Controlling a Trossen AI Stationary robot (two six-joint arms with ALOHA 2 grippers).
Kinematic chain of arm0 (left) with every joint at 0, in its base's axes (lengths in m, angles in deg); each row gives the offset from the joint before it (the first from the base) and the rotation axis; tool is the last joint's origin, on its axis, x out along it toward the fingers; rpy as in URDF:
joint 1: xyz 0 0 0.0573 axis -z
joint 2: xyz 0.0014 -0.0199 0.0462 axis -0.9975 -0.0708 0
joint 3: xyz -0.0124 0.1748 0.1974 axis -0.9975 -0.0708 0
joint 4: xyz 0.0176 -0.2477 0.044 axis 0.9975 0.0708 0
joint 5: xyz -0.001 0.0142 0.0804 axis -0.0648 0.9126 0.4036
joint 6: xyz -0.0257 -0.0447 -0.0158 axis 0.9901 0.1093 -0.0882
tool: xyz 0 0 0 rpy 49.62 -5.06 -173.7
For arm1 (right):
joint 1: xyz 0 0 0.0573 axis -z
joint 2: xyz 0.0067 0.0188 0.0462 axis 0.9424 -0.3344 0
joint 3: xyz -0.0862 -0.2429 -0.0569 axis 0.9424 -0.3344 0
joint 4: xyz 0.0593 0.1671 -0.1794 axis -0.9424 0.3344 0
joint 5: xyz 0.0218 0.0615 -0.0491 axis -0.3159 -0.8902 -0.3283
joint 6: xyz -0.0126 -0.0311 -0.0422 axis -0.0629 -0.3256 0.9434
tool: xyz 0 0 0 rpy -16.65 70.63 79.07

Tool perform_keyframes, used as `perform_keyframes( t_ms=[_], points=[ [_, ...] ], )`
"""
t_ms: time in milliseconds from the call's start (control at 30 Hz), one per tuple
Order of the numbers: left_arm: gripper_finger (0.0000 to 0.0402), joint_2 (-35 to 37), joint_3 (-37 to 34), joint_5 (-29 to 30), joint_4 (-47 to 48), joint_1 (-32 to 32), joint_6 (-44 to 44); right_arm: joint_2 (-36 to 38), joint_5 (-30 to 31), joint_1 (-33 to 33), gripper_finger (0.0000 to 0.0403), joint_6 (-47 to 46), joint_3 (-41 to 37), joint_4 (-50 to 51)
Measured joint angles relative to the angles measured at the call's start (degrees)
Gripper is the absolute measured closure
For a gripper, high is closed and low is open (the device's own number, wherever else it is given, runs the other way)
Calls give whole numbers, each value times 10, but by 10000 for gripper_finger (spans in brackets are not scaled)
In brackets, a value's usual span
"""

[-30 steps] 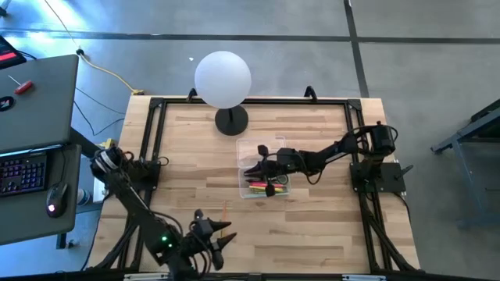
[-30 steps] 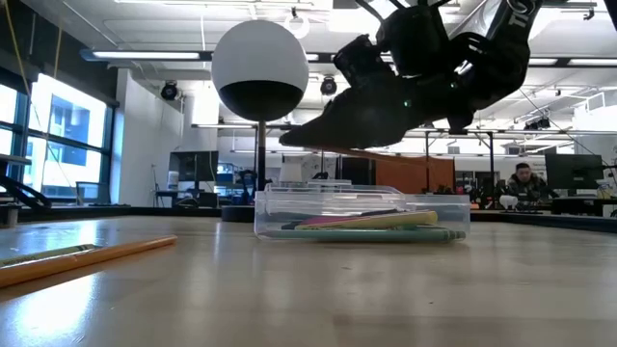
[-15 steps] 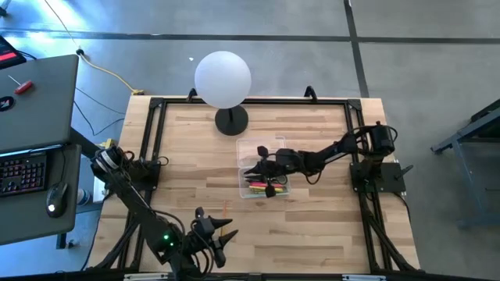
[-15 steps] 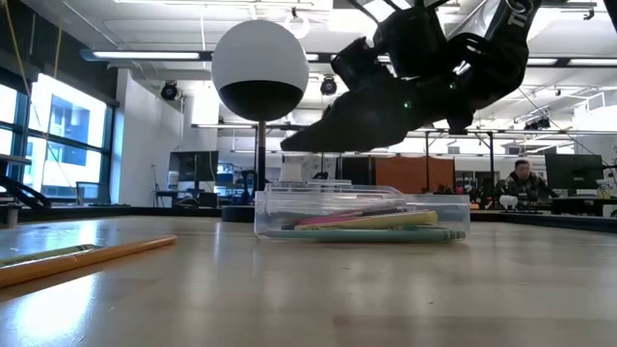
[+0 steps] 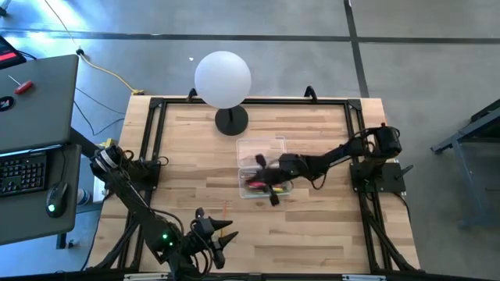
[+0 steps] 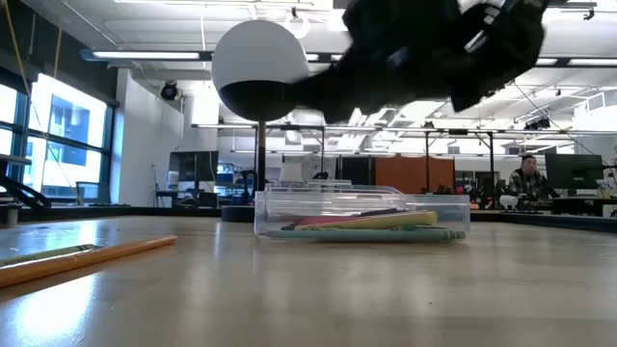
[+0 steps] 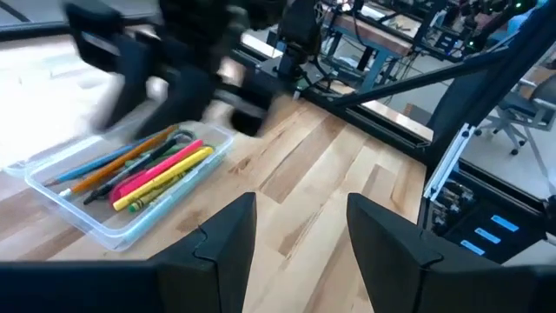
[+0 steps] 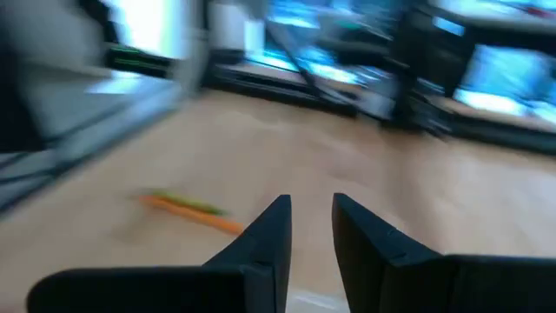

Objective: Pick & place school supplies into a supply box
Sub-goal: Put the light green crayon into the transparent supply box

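- Right gripper (image 5: 267, 184) sits near the centre of the high view, over the supply box (image 5: 264, 169), at the end of an arm that reaches in from the right edge of the table (image 5: 328, 234).
- Its two fingers (image 8: 265, 239) stand a narrow gap apart in the right wrist view, with nothing between them.
- Level across the table, that arm shows as a dark, smeared mass in the upper right of the low view, above the box and clear of it.
- Left gripper (image 5: 217, 232) waits at the bottom of the high view, left of centre, near the table's front edge; its fingers (image 7: 228, 239) are spread wide and hold nothing.
- Inside the clear box, seen in the left part of the left wrist view, lie a yellow pen (image 7: 170, 177), a pink-red one (image 7: 156, 170) and an orange pencil (image 7: 122, 159) side by side, with darker, greenish ones among them.
- One orange pencil (image 6: 92, 258) lies loose on the wood in the lower left of the low view, well apart from the box; the right wrist view shows it too, left of centre.
- A white globe lamp (image 5: 223, 80) stands at the upper middle of the high view, behind the box.
- A person (image 6: 527, 180) sits at the far right of the low view, in the room beyond.
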Motion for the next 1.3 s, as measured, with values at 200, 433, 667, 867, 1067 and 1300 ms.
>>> perform_keyframes(
  t_ms=[200,433,667,867,1067,1300],
  points=[
    [188,4,0,16,-16,5,-7,5,-40,-88,337,82,0,6],
    [188,-6,-1,-49,-32,-38,-12,5,104,-154,329,128,0,11],
    [188,-5,0,-148,-29,-101,-10,5,181,-179,329,119,-1,16],
    [188,-4,0,-85,-23,-95,-13,5,186,-182,329,113,-1,29],
    [188,0,1,-49,50,-42,88,5,186,-181,329,116,-1,57],
    [188,-10,0,-193,253,-8,359,5,186,-177,329,89,-1,90]
  ],
)
